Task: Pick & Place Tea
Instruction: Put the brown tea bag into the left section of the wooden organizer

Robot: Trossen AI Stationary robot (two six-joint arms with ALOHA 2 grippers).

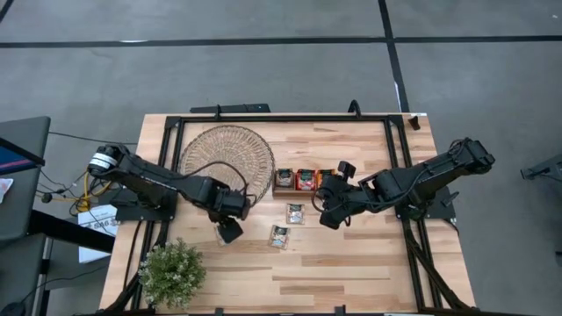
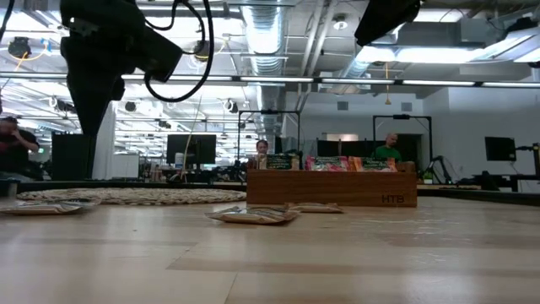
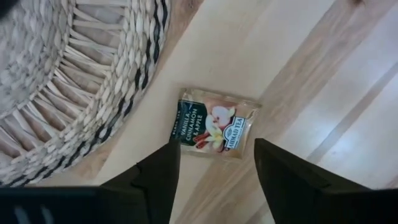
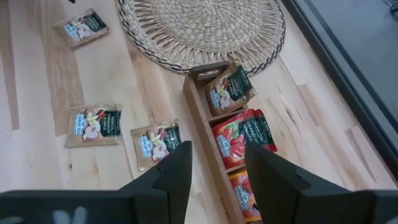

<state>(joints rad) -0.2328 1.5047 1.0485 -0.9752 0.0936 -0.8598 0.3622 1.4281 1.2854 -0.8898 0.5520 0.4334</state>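
Observation:
A pale tea sachet (image 3: 214, 122) with a dark label lies flat on the wood beside the woven mat's rim (image 3: 93, 93). My left gripper (image 3: 217, 148) hangs over it, pointing down, open, clear of it. In the high view this gripper (image 1: 230, 230) hides that sachet. Two more pale sachets (image 1: 295, 213) (image 1: 279, 236) lie flat at mid-table. The brown wooden tray (image 1: 303, 180) holds a pale sachet (image 4: 229, 90) and red ones (image 4: 242, 134) standing in its compartments. My right gripper (image 4: 217, 152) hovers open above the tray's near side, slanting down, with nothing between its fingers.
The round woven mat (image 1: 226, 158) lies at the table's far left. A small potted plant (image 1: 171, 272) stands at the near left corner. A black frame (image 1: 281, 117) runs along the table's edges. Bare wood lies toward the near edge (image 1: 351, 272).

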